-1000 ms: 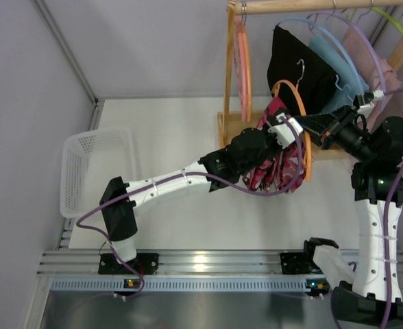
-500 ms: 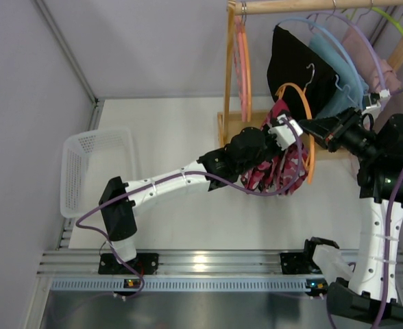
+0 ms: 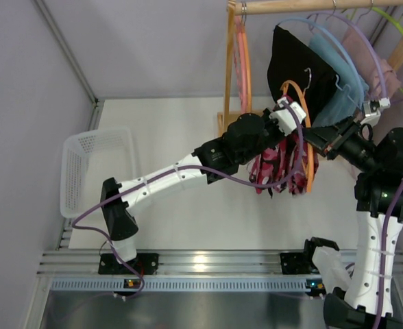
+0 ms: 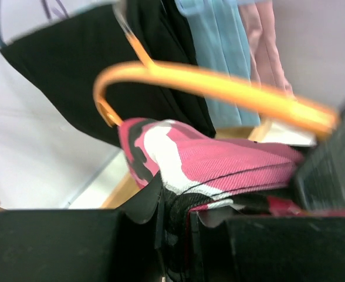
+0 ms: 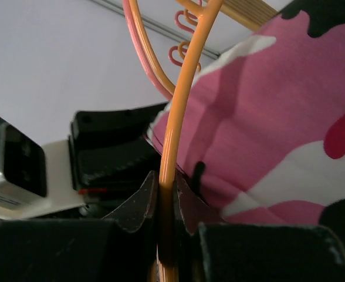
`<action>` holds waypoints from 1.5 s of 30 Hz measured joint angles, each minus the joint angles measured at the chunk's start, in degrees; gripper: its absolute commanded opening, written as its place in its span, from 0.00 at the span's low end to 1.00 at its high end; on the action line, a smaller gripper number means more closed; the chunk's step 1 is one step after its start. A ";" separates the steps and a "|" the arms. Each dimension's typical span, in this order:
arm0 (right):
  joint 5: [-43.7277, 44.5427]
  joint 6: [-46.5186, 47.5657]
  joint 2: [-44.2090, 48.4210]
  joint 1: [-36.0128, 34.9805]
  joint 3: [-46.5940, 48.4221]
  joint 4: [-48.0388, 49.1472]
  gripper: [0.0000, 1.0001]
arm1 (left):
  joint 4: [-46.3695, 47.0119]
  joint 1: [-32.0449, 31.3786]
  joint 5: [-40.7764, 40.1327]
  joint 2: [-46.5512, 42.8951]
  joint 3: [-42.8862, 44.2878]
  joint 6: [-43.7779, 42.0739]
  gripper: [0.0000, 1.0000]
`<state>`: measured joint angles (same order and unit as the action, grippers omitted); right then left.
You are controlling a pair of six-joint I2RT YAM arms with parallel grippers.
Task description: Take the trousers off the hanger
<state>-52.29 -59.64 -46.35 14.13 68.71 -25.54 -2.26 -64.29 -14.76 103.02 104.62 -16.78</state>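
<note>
The camouflage trousers (image 3: 280, 168) are seen draped over the orange hanger (image 5: 181, 100), long axis dropping toward the counter (image 3: 181, 137), between the two tools. The left tool (image 4: 173, 214) is clamped on their cloth, the right tool (image 5: 165, 197) on the hanger's plastic frame. Two trousers are counted; the black trousers (image 3: 290, 55) hang behind, untouched.

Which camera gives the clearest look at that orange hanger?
The top external view: the orange hanger shows nearly whole there, with the camouflage trousers draped on it. The left wrist view catches only a blurred curved stretch above the trousers. The right wrist view shows just a thin stem pinched in the right hand.
</note>
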 measured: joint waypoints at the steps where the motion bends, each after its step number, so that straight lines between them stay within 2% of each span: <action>1: 0.07 0.46 0.46 0.02 -0.55 0.09 0.00 | -0.02 0.00 -0.22 0.13 0.98 -0.09 0.00; 8: -1.09 0.48 1.44 1.14 -6.56 2.51 0.00 | -1.64 -0.31 -1.68 0.63 5.05 -1.51 0.00; 14: -9.53 -13.29 0.85 7.87 -20.00 19.10 0.00 | -5.81 -0.24 -3.78 0.68 5.09 -3.78 0.00; 19: -13.86 -17.79 -1.64 13.09 -21.92 22.12 0.00 | -5.95 0.07 -4.66 0.68 5.99 -4.31 0.00; 27: -14.38 -8.66 -1.66 15.67 -22.38 14.43 0.00 | -4.66 -0.22 -4.39 1.07 14.62 -4.70 0.00; 34: -13.75 1.66 -1.88 17.97 -27.06 5.31 0.00 | -0.66 -0.20 -4.68 2.64 22.88 -6.80 0.00; 41: -14.69 13.22 -2.51 20.44 -27.50 -2.45 0.00 | 0.76 -0.17 -4.68 2.34 22.53 -5.90 0.00; 45: -15.34 18.12 -2.34 21.22 -27.47 -5.18 0.00 | 0.90 -0.17 -1.16 -1.44 15.56 -2.67 0.00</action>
<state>-67.64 -41.52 -48.69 35.35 41.23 -30.72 -1.37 -64.47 -15.92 101.58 120.18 -19.44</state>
